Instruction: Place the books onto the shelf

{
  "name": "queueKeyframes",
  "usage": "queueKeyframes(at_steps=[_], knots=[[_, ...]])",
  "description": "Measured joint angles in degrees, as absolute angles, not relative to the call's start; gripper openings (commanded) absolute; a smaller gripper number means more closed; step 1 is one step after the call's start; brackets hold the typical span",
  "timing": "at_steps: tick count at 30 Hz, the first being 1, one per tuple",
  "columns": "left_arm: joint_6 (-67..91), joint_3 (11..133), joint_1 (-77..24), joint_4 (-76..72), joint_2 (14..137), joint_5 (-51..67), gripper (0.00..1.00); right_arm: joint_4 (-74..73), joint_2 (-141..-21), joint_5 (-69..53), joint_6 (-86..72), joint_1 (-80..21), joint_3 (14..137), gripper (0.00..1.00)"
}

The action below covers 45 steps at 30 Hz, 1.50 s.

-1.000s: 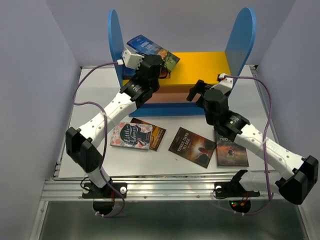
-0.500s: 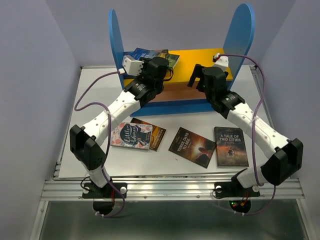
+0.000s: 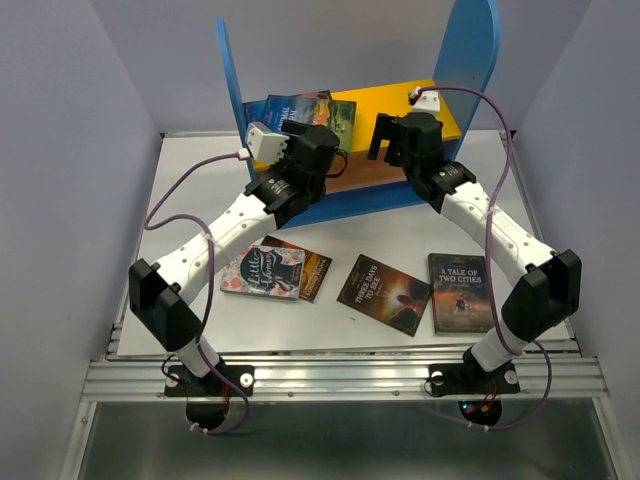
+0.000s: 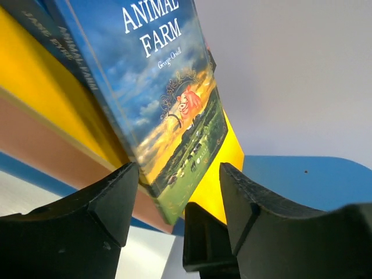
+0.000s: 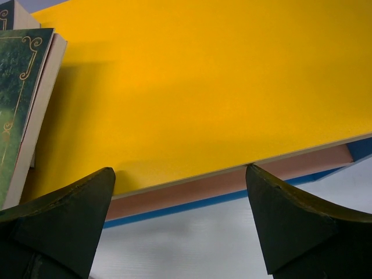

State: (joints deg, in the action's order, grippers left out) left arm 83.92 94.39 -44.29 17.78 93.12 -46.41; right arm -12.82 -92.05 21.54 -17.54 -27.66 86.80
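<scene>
On the table [image 3: 195,200] the shelf [image 3: 470,60] is set at the far side, with Animal Farm [image 4: 168,99] laid on its yellow top board [image 3: 400,100]. The book's corner is flanked by the spread jaws of the left gripper [image 4: 177,174]. The right gripper [image 5: 180,174] is held wide open at the board's front edge.

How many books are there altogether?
6. Animal Farm lies on Jane Eyre on the shelf's yellow board. On the table: Little Women overlapping a brown book, Three Days to See, A Tale of Two Cities. More could be hidden.
</scene>
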Motion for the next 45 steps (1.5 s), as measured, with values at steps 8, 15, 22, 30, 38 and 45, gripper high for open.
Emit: queueKeyframes(at_steps=[8, 15, 22, 30, 38, 45], knots=[[81.6, 91.2, -45.0, 15.2, 86.3, -45.3, 0.80, -13.0, -92.2, 20.7, -15.7, -27.7, 87.2, 1.00], [72.5, 90.3, -45.3, 12.3, 85.0, -38.9, 0.91, -12.4, -90.8, 18.8, -13.8, -27.7, 87.2, 1.00], [58.3, 85.3, -45.3, 11.5, 79.9, -29.4, 0.93, -12.4, -85.9, 16.4, -12.5, -27.9, 87.3, 1.00], [44.2, 83.0, -45.4, 15.0, 70.4, -25.4, 0.99, -12.4, -91.5, 16.0, -8.7, -27.9, 96.5, 0.95], [39.9, 83.1, -41.2, 26.6, 66.1, -30.3, 0.99, -14.4, -103.6, 13.2, -5.4, -27.4, 106.9, 0.91], [35.3, 83.1, -35.2, 27.9, 66.1, -28.2, 0.99, -15.1, -106.5, 10.5, -4.2, -25.8, 109.1, 0.90]])
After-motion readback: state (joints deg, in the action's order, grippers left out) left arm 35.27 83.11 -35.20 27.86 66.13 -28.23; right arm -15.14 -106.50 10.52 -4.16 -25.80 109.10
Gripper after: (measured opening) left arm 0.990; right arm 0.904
